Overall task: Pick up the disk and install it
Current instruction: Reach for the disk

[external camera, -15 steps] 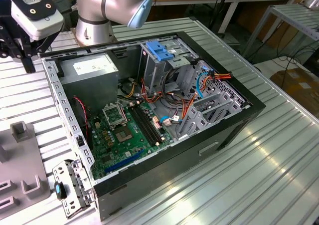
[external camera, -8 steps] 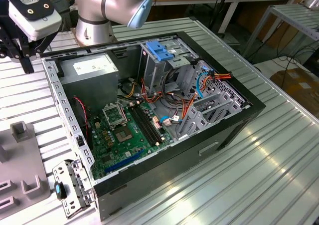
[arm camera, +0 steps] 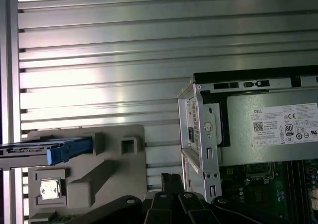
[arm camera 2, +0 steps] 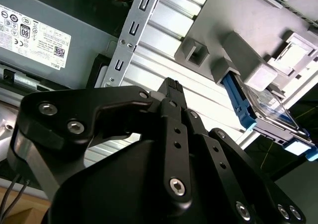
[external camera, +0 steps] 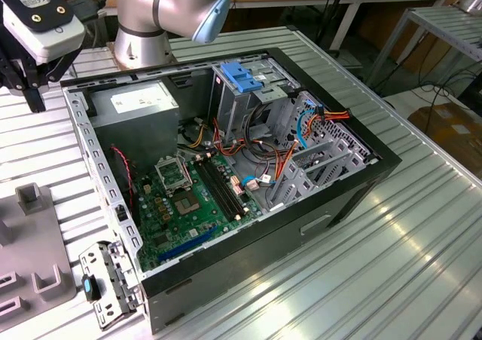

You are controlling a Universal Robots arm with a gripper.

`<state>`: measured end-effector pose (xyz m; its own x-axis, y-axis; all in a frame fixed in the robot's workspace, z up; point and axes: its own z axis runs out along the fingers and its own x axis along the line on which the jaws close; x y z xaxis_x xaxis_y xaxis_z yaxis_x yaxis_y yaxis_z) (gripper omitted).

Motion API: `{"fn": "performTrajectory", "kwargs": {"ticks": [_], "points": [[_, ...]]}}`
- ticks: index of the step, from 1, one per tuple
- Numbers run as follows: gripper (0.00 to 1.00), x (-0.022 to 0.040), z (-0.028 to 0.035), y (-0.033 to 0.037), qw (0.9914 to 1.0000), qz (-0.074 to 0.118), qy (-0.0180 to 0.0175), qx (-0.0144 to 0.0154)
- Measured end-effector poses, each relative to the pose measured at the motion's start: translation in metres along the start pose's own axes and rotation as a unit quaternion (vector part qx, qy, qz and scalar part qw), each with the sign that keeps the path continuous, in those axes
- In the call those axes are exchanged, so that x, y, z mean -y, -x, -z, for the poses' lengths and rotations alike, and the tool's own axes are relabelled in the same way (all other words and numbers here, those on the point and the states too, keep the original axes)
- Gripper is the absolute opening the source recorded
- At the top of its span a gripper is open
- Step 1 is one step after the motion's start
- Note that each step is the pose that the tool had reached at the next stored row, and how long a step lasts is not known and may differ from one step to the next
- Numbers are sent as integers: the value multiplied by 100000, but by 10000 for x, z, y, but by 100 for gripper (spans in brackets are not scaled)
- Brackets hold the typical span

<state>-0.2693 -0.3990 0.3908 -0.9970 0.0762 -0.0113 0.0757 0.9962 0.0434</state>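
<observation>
Jaws together, gripping nothing, above the ribbed worktop (external camera: 392, 280) beside the open computer case (external camera: 331, 204). In both wrist views we see the disk (arm camera 2: 268, 107) (arm camera: 30, 149) slotted on edge in a grey holder (arm camera: 109, 164), apart from the jaws.

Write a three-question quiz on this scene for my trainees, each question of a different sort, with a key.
1. Short answer: in the exterior view, on which side of the computer case is the gripper?
2. True or false: the disk lies inside the case.
3. The disk's side rail is: A red, B blue, C yellow.

Key: 1. The exterior view's left. 2. False: it stands in the grey holder on the table. 3. B.
</observation>
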Motion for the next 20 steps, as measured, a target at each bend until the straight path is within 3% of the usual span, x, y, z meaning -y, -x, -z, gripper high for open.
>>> {"fn": "performTrajectory", "kwargs": {"ticks": [20], "points": [[11,9,0,-120,100000,-4,-8,-96]]}}
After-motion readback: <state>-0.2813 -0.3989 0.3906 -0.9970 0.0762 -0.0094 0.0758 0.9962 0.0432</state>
